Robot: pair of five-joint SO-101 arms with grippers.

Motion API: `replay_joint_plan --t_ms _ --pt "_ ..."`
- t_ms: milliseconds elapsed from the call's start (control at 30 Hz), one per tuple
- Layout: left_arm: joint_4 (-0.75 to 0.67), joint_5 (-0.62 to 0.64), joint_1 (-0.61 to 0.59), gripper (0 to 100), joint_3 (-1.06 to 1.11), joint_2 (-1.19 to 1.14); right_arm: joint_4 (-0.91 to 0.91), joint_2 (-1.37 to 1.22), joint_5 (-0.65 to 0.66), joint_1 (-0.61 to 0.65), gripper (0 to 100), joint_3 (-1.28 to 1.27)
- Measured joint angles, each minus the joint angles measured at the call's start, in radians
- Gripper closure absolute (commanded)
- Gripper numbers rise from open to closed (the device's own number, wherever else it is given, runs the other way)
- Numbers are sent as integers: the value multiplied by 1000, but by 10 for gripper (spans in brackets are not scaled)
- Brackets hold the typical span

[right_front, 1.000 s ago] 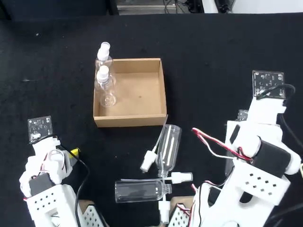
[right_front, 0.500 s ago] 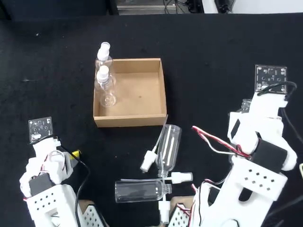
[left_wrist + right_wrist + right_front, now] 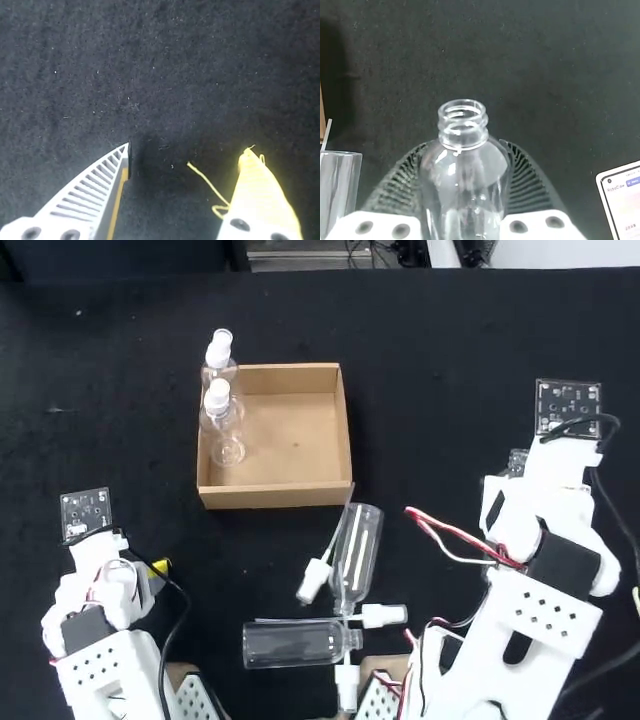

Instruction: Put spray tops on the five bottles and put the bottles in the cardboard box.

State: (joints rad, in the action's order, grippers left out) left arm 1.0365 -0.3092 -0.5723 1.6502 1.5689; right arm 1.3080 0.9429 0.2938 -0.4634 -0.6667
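Your right hand (image 3: 465,147) is clamped on a clear plastic bottle with no top (image 3: 462,192). The dark ribbed fingers (image 3: 527,175) hug both its shoulders, and its threaded mouth is bare and points away from the wrist. Off to one side of that wrist view sits the corner of a white phone (image 3: 622,200). Your left hand (image 3: 186,150) hangs over the bare black surface (image 3: 160,60), white finger and yellow finger spread wide with nothing between them. Out in the high view, two more topless clear bottles lie between the arms: an angled bottle (image 3: 357,543) with its base near the brown cardboard box (image 3: 345,440), and a crosswise bottle (image 3: 295,643) closer to the arm bases. Three loose white spray tops lie around their necks (image 3: 314,582) (image 3: 382,615) (image 3: 347,685). In the box, a topped bottle (image 3: 220,418) stands against the wall on the view's left. A second topped bottle (image 3: 219,352) stands at the far corner, and you can't tell whether it is inside or just behind.
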Motion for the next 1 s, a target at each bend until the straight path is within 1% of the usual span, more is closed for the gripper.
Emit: replay_joint_plan --t_ms 300,733,900,1000 --pt "3 2 0 679 0 0 -2 0 -34 0 988 0" --pt "18 2 -2 679 0 3 -2 0 -38 0 988 0" --pt "18 2 8 679 0 3 -49 0 -40 0 988 -23" --pt "18 2 34 679 -8 0 -89 0 -80 0 988 -55"
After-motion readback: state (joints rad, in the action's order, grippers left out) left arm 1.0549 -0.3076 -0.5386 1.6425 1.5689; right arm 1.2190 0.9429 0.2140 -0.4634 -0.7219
